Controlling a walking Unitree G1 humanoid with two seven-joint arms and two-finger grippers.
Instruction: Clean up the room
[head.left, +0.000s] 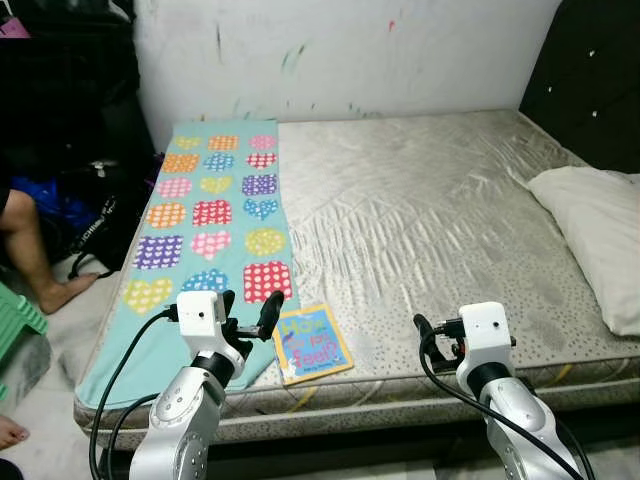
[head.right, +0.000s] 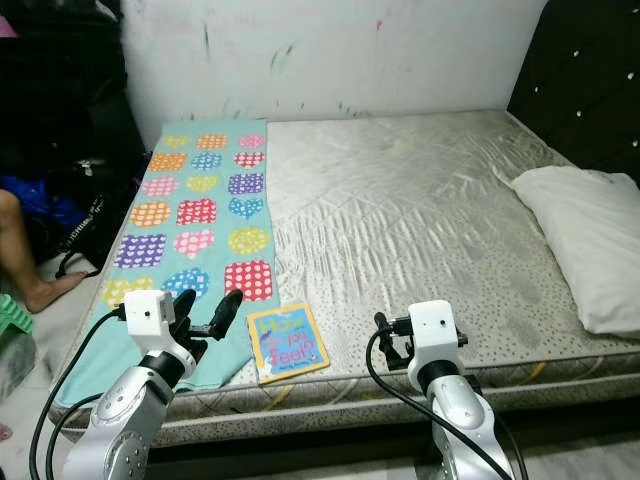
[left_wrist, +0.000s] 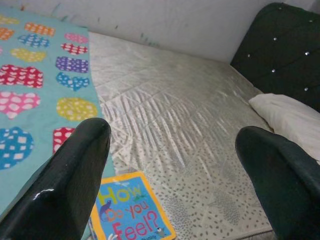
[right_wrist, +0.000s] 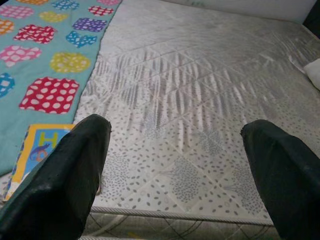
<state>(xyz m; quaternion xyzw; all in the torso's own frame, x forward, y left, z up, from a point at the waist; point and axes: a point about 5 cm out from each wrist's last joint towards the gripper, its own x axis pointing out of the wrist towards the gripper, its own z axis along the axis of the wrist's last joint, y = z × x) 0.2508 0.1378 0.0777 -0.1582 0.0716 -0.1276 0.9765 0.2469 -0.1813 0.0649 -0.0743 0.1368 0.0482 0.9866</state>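
A small picture book (head.left: 312, 343) titled "How do you feel?" lies flat near the front edge of the bare mattress (head.left: 430, 210). A teal blanket with coloured hearts (head.left: 215, 210) runs down the mattress's left side, touching the book's left edge. My left gripper (head.left: 250, 308) hovers open just left of the book, over the blanket's front end. In the left wrist view the book (left_wrist: 131, 210) lies between and below the fingers (left_wrist: 75, 170). Over the front edge, right of the book, my right gripper (head.left: 428, 338) is open and holds nothing. A white pillow (head.left: 595, 235) rests at the right side.
A black padded headboard (head.left: 590, 80) stands at the right and a marked white wall (head.left: 340, 50) at the back. On the left a person's leg and bare foot (head.left: 60, 290), black bags (head.left: 95, 215) and a green stool (head.left: 15, 320) fill the floor beside the bed.
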